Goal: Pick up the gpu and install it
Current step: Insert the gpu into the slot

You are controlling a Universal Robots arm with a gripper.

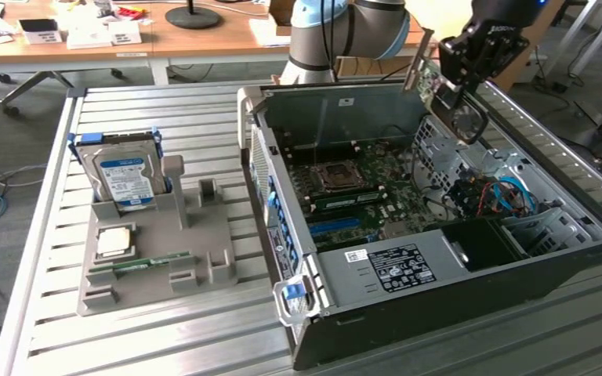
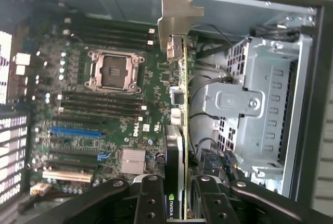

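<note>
My gripper is shut on the gpu, a thin card with a silver bracket at one end. It hangs above the far right side of the open computer case in the exterior view. The wrist view looks along the gpu edge-on, with its bracket farthest from the camera and my black fingers clamped on either side of the card. Below it lies the green motherboard with an empty CPU socket and a blue slot. The card is clear of the board.
A grey fixture on the exterior view's left holds a blue-labelled hard drive, a CPU and a green RAM stick. A silver drive cage sits beside the gpu inside the case. A wooden desk stands behind.
</note>
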